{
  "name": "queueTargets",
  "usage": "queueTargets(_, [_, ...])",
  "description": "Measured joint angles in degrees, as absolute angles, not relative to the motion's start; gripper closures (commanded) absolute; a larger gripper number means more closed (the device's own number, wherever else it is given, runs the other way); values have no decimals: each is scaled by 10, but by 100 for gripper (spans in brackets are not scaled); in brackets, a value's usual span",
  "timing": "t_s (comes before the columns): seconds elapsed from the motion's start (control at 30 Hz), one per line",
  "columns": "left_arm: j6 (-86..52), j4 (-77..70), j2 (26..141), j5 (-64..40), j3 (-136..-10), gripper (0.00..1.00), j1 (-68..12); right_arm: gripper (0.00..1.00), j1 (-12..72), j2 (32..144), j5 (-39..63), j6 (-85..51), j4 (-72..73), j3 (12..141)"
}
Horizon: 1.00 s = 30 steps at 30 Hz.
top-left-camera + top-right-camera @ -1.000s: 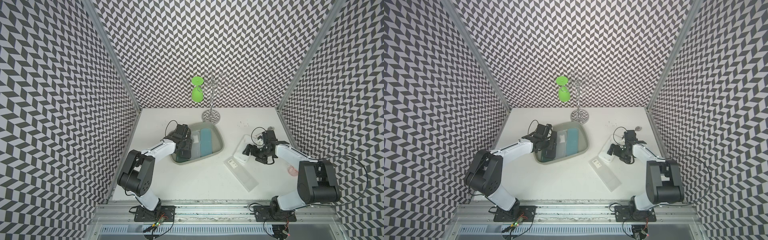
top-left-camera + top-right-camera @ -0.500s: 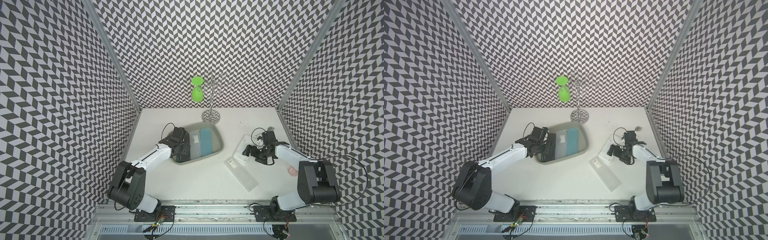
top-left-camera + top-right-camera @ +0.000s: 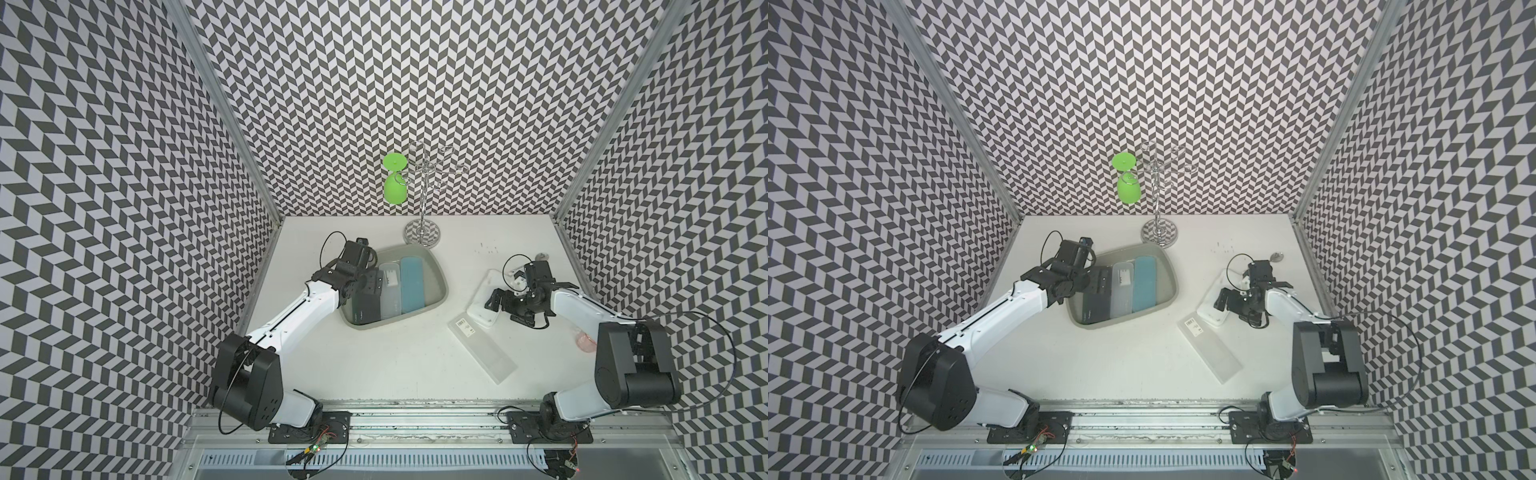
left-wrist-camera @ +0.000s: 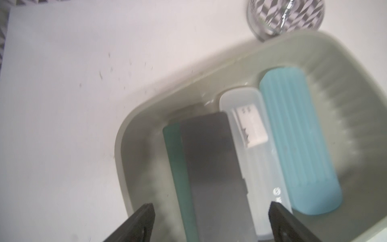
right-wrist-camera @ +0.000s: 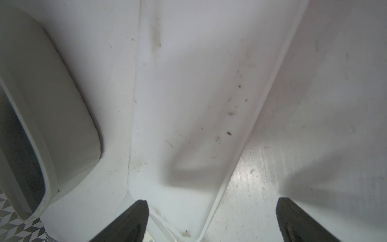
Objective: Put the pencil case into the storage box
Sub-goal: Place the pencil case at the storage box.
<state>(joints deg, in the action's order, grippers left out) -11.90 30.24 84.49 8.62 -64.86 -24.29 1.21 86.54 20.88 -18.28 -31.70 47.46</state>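
The grey-green storage box (image 3: 444, 282) (image 3: 1173, 291) (image 4: 345, 62) holds three pencil cases side by side: a black one (image 3: 365, 311) (image 4: 213, 163), a translucent one (image 3: 390, 295) (image 4: 257, 167) and a blue one (image 3: 411, 282) (image 4: 297, 146). My left gripper (image 3: 370, 286) (image 4: 211, 206) hangs open over the black case, fingers apart on either side of it. Another translucent pencil case (image 3: 482, 349) (image 3: 1208, 349) lies on the table outside the box. My right gripper (image 3: 505, 303) (image 5: 212, 202) stands open and empty.
A flat white tray (image 3: 482, 307) (image 5: 188, 94) lies under the right gripper, touching the loose case's end. A wire stand (image 3: 422, 232) with a hanging green goblet (image 3: 394, 187) stands behind the box. A small pink thing (image 3: 585, 343) sits by the right wall.
The left gripper has opened and let go of the black case, which now rests in the box. The left arm has stretched out and risen. The right arm has not moved.
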Motion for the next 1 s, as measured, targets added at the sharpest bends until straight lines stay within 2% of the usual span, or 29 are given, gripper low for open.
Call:
queueTargets(0.3, [-128, 237, 953, -11, -697, 40, -286, 0, 12, 865, 209, -182, -317, 462])
queueTargets(0.57, [-140, 217, 981, -40, -651, 40, -295, 0, 12, 865, 208, -182, -317, 461])
queueTargets(1.0, [-132, 225, 978, 0, -620, 38, -279, 0, 12, 866, 209, -185, -316, 462])
